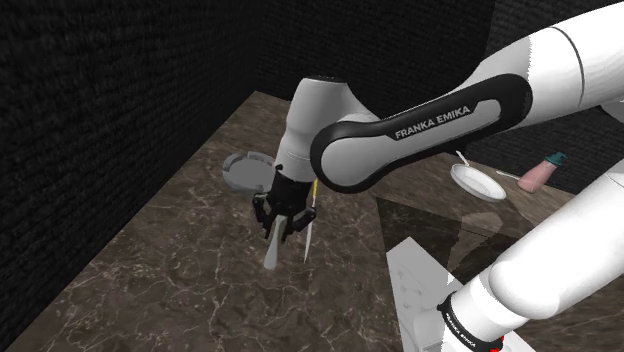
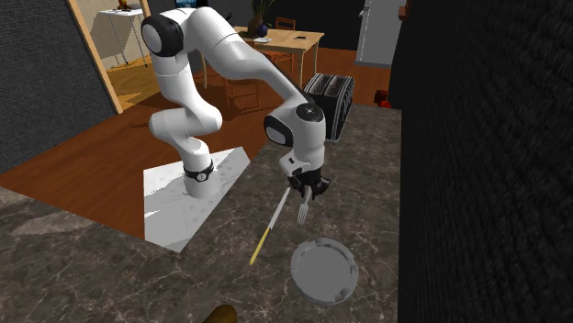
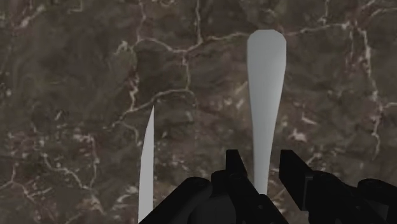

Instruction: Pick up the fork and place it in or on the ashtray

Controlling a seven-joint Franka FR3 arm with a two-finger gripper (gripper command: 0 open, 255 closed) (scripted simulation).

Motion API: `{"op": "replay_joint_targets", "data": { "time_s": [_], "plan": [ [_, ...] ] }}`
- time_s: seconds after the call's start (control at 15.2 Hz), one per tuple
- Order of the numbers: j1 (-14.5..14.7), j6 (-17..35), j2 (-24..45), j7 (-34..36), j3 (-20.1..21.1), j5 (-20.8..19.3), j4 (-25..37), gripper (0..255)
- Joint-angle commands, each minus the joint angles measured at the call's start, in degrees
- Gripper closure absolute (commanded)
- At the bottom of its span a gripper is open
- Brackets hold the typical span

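Closest in, black gripper (image 3: 261, 156) open around the fork (image 3: 266, 83), fingers (image 3: 234, 168) clear to either side of its shaft. Fork plain grey, flat and smooth, jutting well past the fingertips over the dark veined marble surface (image 3: 76, 76). Free end rounded in the wrist view, pronged in the second exterior view. Lies flat, just short of the ashtray (image 2: 323, 271) and apart from it. Ashtray round, grey, shallow, low-rimmed, near the surface's wall-side edge. Thin pale utensil (image 2: 275, 220) with a yellow end just beside the gripper; cannot tell whether lying or lifted. Near the far edge in the shoulder view, white dish (image 1: 478, 181) with a slim pale stick (image 1: 463, 159) rising from its rim, pink bottle (image 1: 540, 176) lying close by.
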Motion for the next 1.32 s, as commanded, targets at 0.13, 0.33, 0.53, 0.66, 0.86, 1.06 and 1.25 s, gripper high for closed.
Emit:
{"op": "replay_joint_targets", "data": {
  "time_s": [0.13,0.33,0.53,0.66,0.86,1.06,1.25],
  "plan": [
    [-0.08,-3.52,-2.84,-1.19,-0.21,2.06,1.26,255],
    [-0.07,-6.11,-4.74,-1.9,-0.55,3.27,2.31,255],
    [-0.04,-8.69,-6.46,-2.45,-0.98,4.24,3.46,255],
    [-0.02,-10.39,-7.52,-2.73,-1.29,4.77,4.29,255],
    [0.03,-12.92,-8.95,-3.06,-1.79,5.42,5.61,255],
    [-1.46,-12.99,-5.07,-2.92,-2.13,2.22,8.63,255],
    [-3.01,-13.34,1.06,-2.4,-2.87,-2.77,13.55,255]
  ]
}}
